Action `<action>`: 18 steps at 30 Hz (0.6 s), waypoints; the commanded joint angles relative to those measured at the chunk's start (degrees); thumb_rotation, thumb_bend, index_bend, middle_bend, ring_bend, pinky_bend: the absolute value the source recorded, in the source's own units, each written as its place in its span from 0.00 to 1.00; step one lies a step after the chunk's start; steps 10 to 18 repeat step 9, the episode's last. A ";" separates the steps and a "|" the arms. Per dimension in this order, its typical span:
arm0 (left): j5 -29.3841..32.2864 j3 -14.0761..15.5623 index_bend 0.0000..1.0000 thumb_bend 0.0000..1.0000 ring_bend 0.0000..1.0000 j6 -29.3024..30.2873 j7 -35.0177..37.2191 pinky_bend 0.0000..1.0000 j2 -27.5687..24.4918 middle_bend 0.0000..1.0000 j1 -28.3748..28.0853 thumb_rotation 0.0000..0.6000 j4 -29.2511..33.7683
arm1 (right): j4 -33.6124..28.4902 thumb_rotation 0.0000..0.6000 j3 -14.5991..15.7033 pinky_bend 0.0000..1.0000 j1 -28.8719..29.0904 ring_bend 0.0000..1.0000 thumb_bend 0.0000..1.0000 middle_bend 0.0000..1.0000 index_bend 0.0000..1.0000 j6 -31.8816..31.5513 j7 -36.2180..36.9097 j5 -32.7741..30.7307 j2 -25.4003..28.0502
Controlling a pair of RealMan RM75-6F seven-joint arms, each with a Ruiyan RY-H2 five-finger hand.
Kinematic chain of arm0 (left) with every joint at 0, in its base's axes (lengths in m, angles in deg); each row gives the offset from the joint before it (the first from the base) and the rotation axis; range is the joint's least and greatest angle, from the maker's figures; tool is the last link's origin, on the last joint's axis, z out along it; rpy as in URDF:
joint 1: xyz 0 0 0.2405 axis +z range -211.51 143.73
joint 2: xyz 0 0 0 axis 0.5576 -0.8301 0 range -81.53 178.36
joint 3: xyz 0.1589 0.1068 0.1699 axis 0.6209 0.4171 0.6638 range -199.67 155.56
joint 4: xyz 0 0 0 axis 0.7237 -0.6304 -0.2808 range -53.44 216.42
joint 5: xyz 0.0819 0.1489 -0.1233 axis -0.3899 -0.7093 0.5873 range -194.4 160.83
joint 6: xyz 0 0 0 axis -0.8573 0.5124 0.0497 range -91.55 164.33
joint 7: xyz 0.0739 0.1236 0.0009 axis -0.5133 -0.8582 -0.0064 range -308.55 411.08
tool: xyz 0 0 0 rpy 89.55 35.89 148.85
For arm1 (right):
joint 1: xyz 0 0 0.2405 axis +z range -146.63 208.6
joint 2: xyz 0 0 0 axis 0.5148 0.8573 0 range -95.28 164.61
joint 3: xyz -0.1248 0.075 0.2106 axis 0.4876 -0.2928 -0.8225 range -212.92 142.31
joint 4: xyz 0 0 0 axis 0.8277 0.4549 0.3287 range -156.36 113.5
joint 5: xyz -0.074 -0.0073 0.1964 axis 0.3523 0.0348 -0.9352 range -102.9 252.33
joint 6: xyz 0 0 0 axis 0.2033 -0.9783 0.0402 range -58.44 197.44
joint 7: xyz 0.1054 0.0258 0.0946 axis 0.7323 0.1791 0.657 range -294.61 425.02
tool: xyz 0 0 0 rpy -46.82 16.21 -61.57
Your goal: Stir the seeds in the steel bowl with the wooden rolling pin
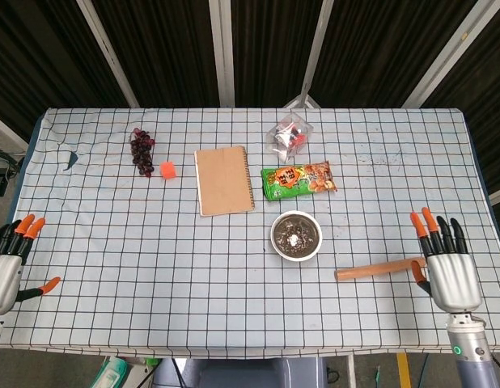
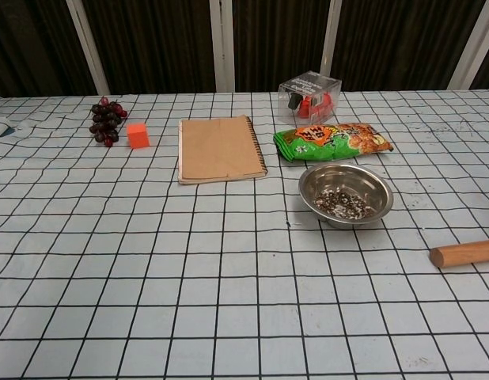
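Lying flat on the counter [image 1: 153, 242] beside the empty, spread right robot hand [image 1: 449, 271], the wooden rolling pin [image 1: 379, 269] points toward the steel bowl [image 1: 296, 235] of seeds [image 2: 343, 204] beyond, while the left robot hand [image 1: 7, 271] idles open at the near edge.

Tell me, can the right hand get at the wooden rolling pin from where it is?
Probably yes: the right hand hovers open beside the wooden rolling pin's near end, with nothing between them.
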 commanded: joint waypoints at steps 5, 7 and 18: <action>0.07 0.01 0.00 0.02 0.00 -0.16 -1.37 0.00 -0.05 0.00 -0.11 1.00 -0.75 | -2.92 1.00 1.23 0.00 -4.52 0.00 0.34 0.00 0.00 -1.95 6.68 -3.21 4.19; 0.15 0.08 0.00 0.02 0.00 -0.27 -2.15 0.00 -0.04 0.00 -0.11 1.00 -0.65 | -3.27 1.00 1.21 0.00 -4.59 0.00 0.34 0.00 0.00 -1.87 7.04 -3.17 4.62; -0.04 0.07 0.00 0.02 0.00 -0.02 -2.39 0.00 0.01 0.00 -0.07 1.00 -0.57 | -3.35 1.00 0.90 0.00 -4.32 0.00 0.34 0.00 0.00 -1.68 7.09 -3.12 4.77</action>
